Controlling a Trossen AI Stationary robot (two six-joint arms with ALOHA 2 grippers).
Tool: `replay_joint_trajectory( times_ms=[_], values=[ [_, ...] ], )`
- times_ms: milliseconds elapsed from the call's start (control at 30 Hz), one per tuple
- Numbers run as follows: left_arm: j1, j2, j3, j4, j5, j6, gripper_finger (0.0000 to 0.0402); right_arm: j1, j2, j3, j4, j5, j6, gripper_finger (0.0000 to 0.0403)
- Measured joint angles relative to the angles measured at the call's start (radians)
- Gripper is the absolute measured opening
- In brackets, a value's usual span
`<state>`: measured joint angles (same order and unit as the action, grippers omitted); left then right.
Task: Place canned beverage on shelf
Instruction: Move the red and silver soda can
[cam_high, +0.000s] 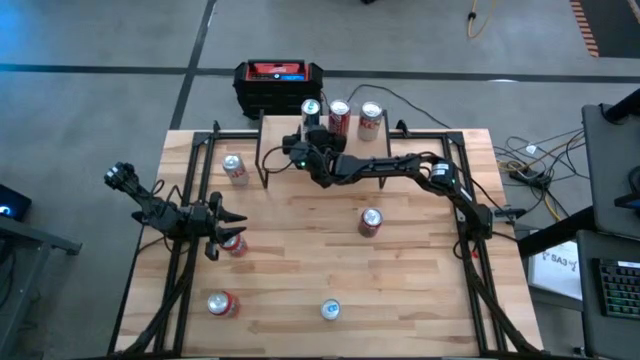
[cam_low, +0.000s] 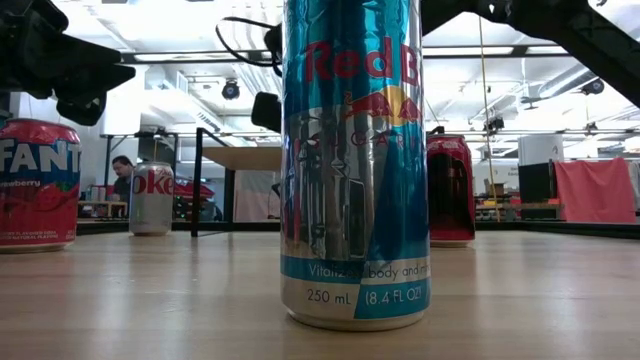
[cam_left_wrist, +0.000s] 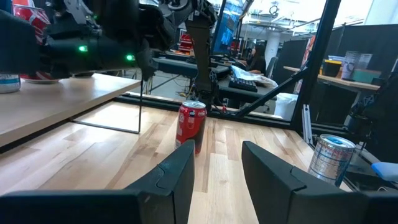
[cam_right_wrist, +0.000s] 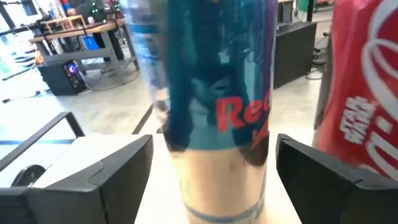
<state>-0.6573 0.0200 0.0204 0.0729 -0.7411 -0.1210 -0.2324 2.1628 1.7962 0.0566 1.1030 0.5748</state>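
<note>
Blue slim metal can (cam_right_wrist: 211, 93) stands upright on the shelf's (cam_high: 275, 135) pale wooden board beside a red can and a silver can; right gripper (cam_right_wrist: 208, 168) spread around it, fingers clear. Left gripper (cam_high: 222, 228) partly open, over the table.

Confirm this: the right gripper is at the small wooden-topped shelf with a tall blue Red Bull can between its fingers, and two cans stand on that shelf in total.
Wrong count. The high view shows three cans on the wooden-topped shelf: the tall blue Red Bull can at the right gripper, a red cola can and a silver can. The rest stands; the right wrist view shows open fingers either side of the blue can.
</note>
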Motion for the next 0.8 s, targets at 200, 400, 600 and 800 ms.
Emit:
replay_joint_trajectory(
  times_ms=[200,400,600,800],
  values=[
    [0.0,0.0,0.0,0.0,0.0,0.0,0.0118,0.049,0.0,0.0,-0.004,0.097,-0.001,0.0301],
    [0.0,0.0,0.0,0.0,0.0,0.0,0.0118,0.129,-0.01,0.0,-0.098,0.161,0.038,0.0299],
    [0.0,0.0,0.0,0.0,0.0,0.0,0.0118,0.252,-0.057,0.0,-0.28,0.3,0.14,0.0299],
    [0.0,0.0,0.0,0.0,0.0,0.0,0.0118,0.382,-0.148,-0.001,-0.602,0.297,0.326,0.0299]
  ],
)
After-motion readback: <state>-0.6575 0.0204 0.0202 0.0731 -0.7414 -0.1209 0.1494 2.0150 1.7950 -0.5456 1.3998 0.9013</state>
